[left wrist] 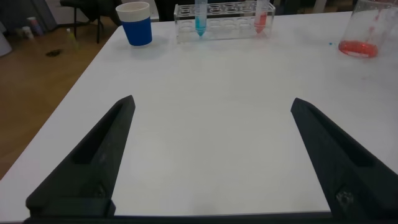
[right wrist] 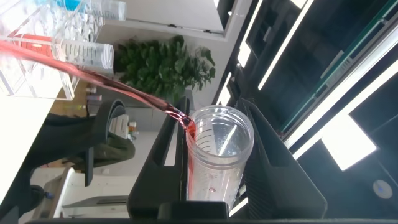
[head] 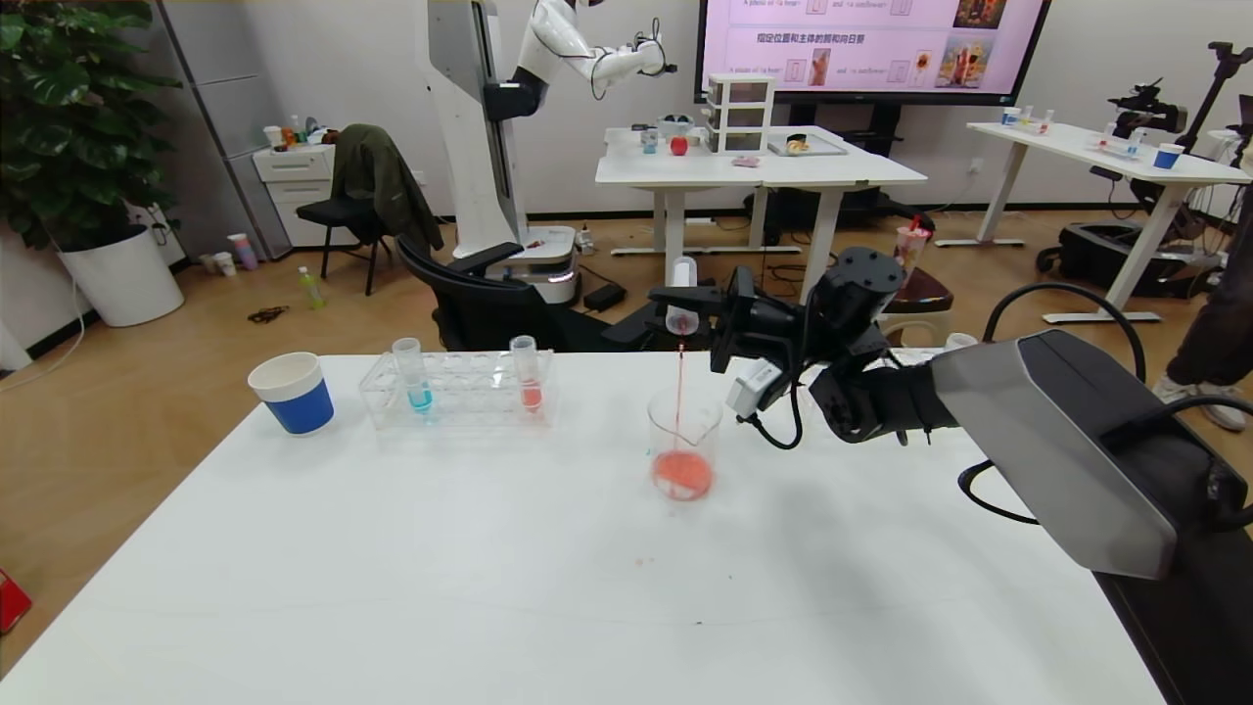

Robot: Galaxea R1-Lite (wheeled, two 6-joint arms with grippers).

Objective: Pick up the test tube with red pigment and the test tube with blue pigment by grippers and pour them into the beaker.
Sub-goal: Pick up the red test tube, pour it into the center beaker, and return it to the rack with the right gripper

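Red liquid streams in a thin line from the test tube with red pigment, held tipped mouth-down just right of frame centre by the right gripper, fingers clamped on the tube. Stream lands in the beaker directly below, red pool at its bottom. Test tube with blue pigment stands upright in clear rack, centre-left; an orange-red tube stands further right in the rack. Blue-banded paper cup sits left of the rack. Left gripper hangs low over bare table, fingers spread wide, holding nothing.

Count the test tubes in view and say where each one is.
3: the blue-liquid tube and an orange-red-liquid tube stand in the clear rack; the third tube, in the right claw, pours red into the beaker.
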